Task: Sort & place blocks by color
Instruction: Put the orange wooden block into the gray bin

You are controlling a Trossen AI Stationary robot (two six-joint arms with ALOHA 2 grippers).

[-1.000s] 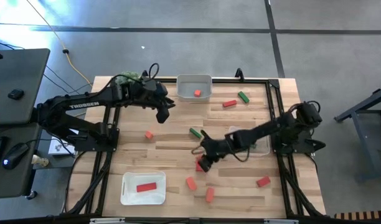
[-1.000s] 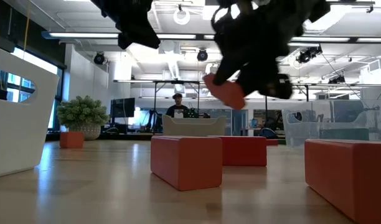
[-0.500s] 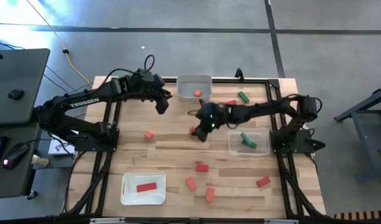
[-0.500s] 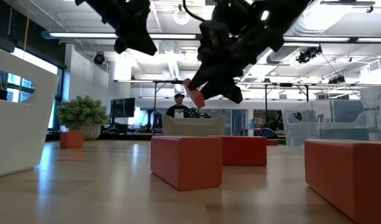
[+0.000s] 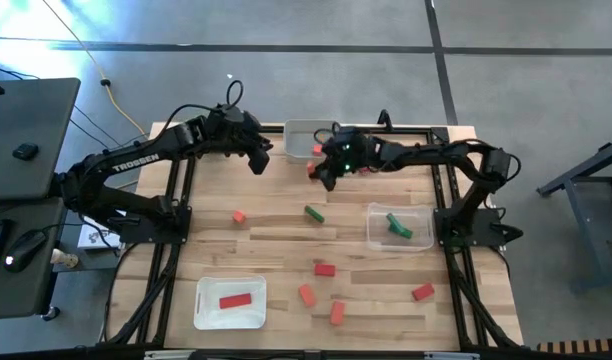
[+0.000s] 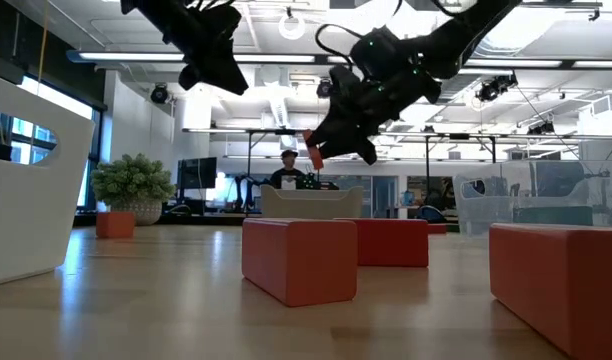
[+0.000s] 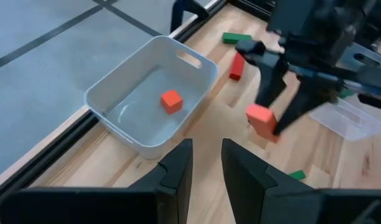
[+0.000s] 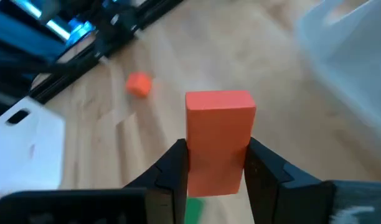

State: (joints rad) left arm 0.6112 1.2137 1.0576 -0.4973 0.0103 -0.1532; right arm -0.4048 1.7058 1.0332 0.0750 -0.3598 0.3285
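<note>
My right gripper (image 5: 317,172) is shut on an orange-coral block (image 8: 218,140), held in the air just near of the white far tray (image 5: 331,128), which holds one orange cube (image 7: 171,100). My left gripper (image 7: 206,171) hovers left of that tray, empty, its fingers a narrow gap apart. Loose blocks lie flat on the table: a coral cube (image 5: 239,216), a green one (image 5: 313,213), a red one (image 5: 325,269), two coral ones (image 5: 306,295) and a red one (image 5: 422,292). Two green blocks lie in the clear tray. My right gripper pinches the coral block's two long sides (image 8: 192,163) between its two fingers. The block's free end (image 8: 218,99) stands out beyond the fingertips. The fingers slant down from the table's right side. The block hangs tilted below them (image 6: 313,155), clear of the table.
A white tray (image 5: 208,312) with a red block (image 5: 236,299) sits at the near left. The clear tray (image 5: 376,240) is at the right. A red block (image 7: 237,65) and a green block (image 7: 237,38) lie to the right of the far tray. A plant ball (image 6: 132,180) stands at the far left.
My right gripper has carried the coral block up from the table's near middle toward the far edge, ending just near of the white far tray. The block stays in its hold. My left gripper has drawn back a little toward the far edge.
</note>
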